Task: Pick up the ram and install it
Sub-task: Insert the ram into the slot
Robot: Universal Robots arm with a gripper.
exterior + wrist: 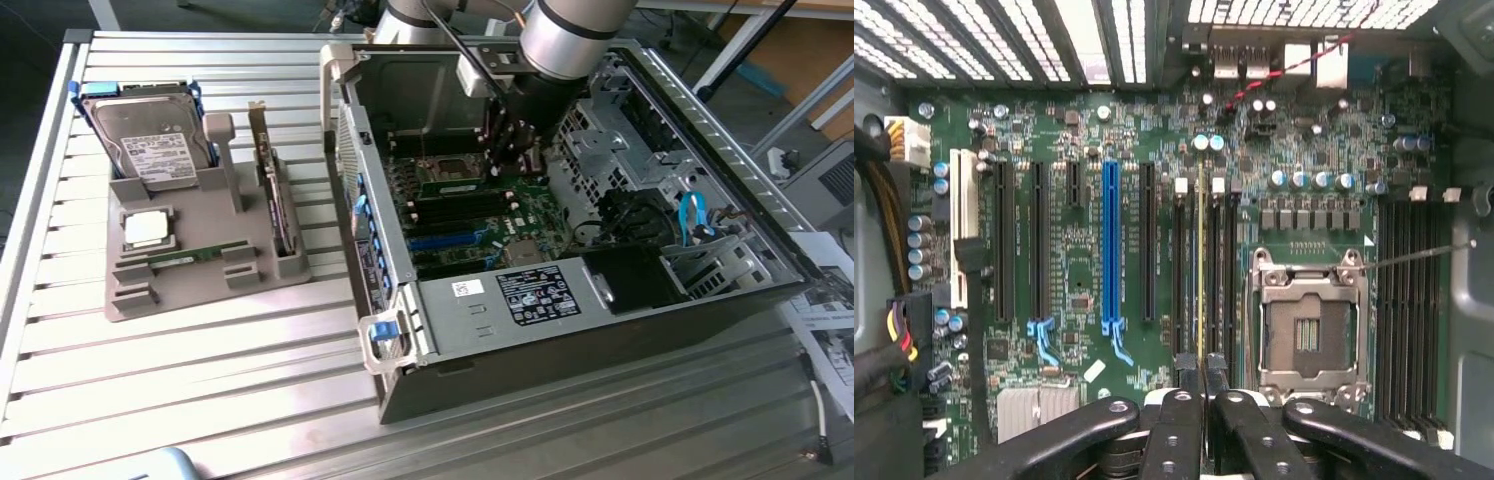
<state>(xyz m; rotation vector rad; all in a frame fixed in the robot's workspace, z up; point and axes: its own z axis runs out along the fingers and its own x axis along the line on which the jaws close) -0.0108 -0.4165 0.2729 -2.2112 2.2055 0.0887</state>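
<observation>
Arm reaches down into the open computer case (534, 330), which lies on its side on the slatted metal table (200, 380). The gripper (513, 158) is inside the case, over the motherboard (1084, 130). In the wrist view the gripper's two dark fingers (1176, 400) are clenched together on the ram (1201, 260). The ram is seen edge-on as a thin yellow-green line running away from the fingertips. It hangs over the bank of black memory slots (1216, 270), in line with them, between the blue expansion slot (1111, 240) and the open processor socket (1309, 330). Cannot tell from either view whether its lower edge touches a slot or stands clear above it. In the exterior view the gripper's body hides only one end of the stick. On the exterior view's left, well apart from the case, a grey parts holder (200, 290) sits on the table. It carries a hard drive (154, 135) standing at its far end, a square silver processor chip (147, 228) lying flat, and a tall expansion card (274, 195) standing upright on edge. A narrow green strip (184, 257) lies flat in the holder near the chip.
</observation>
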